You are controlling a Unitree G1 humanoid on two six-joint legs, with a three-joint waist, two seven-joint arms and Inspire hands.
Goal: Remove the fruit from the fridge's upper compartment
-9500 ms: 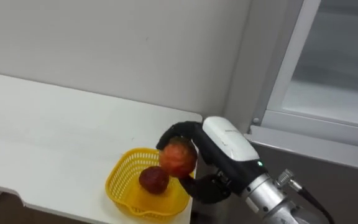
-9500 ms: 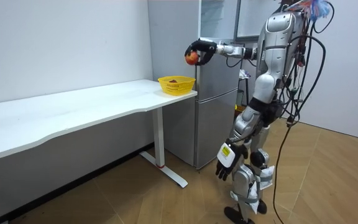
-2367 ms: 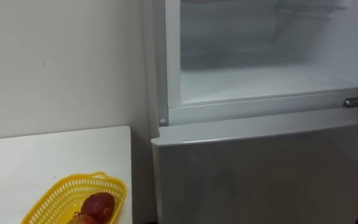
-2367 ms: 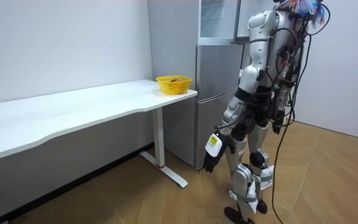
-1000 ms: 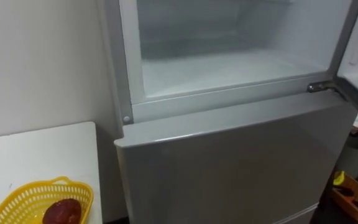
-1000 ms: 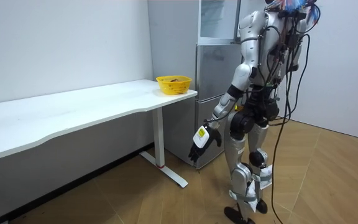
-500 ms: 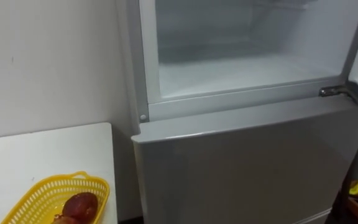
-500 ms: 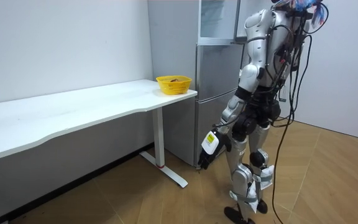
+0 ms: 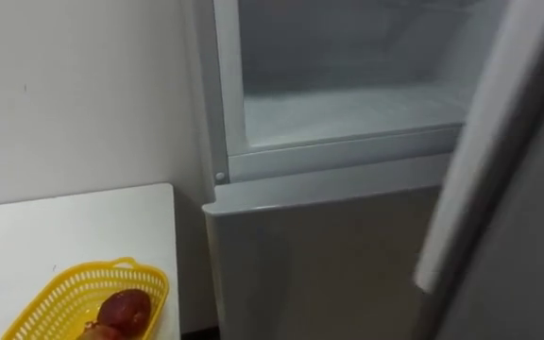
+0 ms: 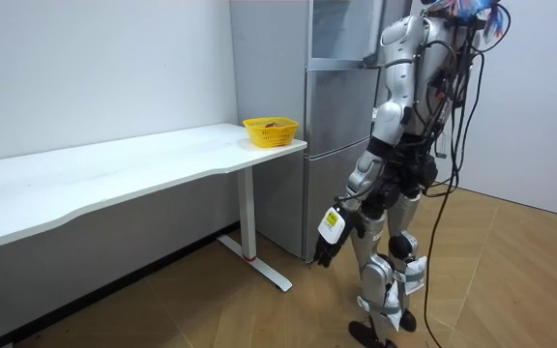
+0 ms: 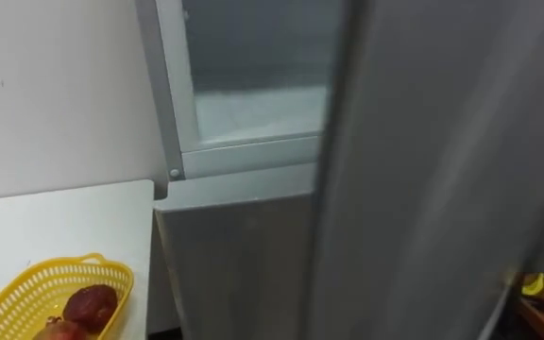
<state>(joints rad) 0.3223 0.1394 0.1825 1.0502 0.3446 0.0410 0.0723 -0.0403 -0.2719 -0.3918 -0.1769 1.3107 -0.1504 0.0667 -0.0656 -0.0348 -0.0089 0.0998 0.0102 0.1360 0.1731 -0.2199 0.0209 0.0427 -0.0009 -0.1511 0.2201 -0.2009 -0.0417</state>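
Fruit lies in yellow basket, well apart from slack, empty left hand.

Silver-grey shell, black joints, dark cables down the back, black left hand with white tag.

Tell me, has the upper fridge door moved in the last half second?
Yes. The upper fridge door has swung left across the open compartment, toward closing; the yellow basket keeps its place.

White wall, long white table — wooden floor.
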